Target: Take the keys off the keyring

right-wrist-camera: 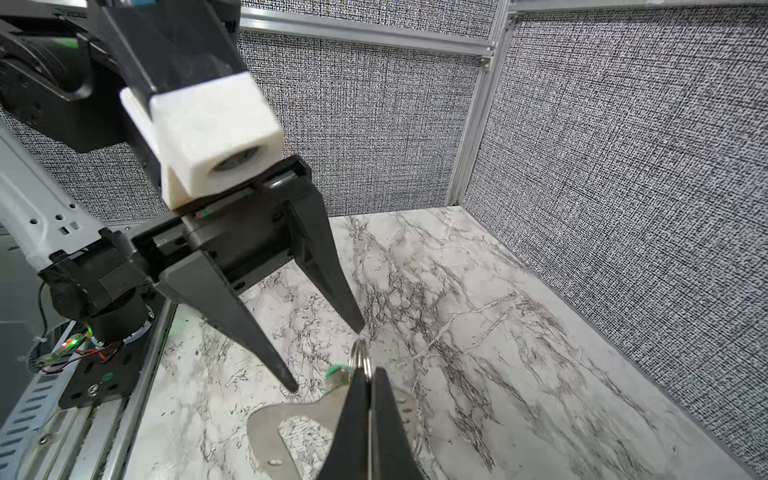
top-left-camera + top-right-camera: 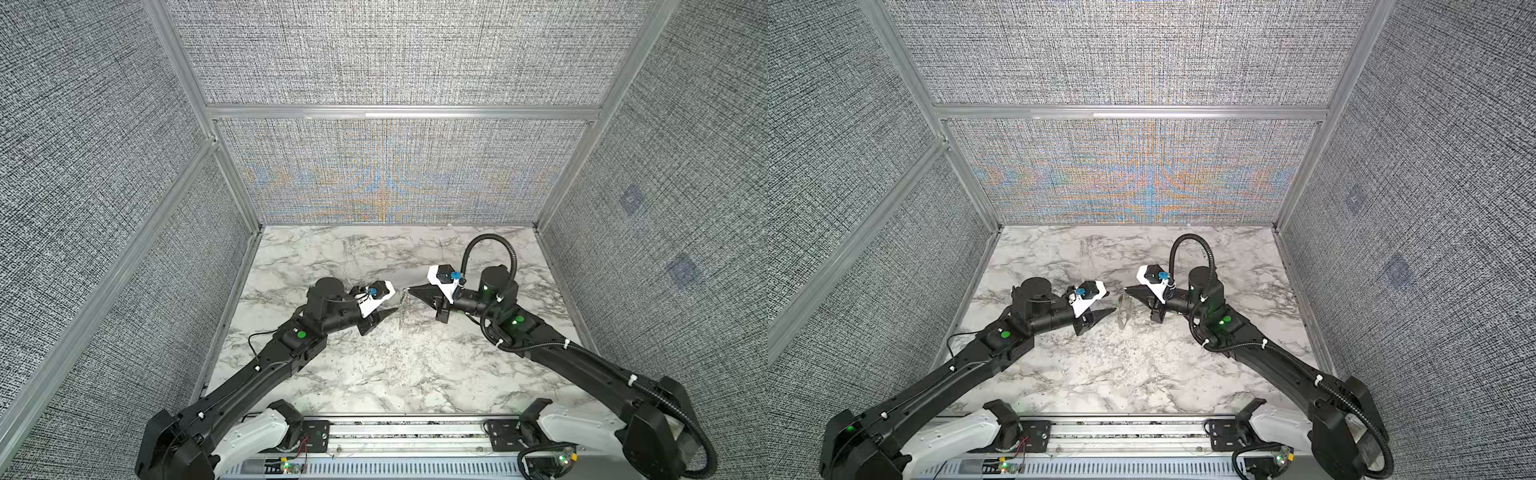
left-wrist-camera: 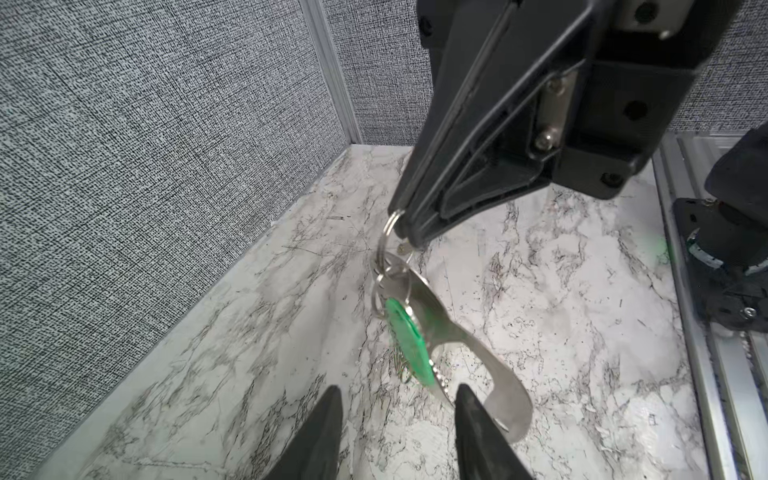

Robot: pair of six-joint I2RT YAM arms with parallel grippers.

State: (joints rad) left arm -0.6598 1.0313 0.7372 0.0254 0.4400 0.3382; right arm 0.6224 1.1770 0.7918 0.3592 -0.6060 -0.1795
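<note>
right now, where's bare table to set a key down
Crowded: the middle, where the shut right claw dangles the keyring by the open left claw. Bare: the table strip from the claws to the back wall, and the wide patch from them to the front rail.

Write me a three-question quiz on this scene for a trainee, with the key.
1. What does the right gripper pinch?
A the table edge
B the split ring atop the keyring
C nothing
2. True or false: the left gripper is shut on the keyring.
3. Fill in: the plastic tag hanging against the keyring is ____ in colour.
Key: 1 B; 2 false, its jaws stand apart; 3 green.
</note>
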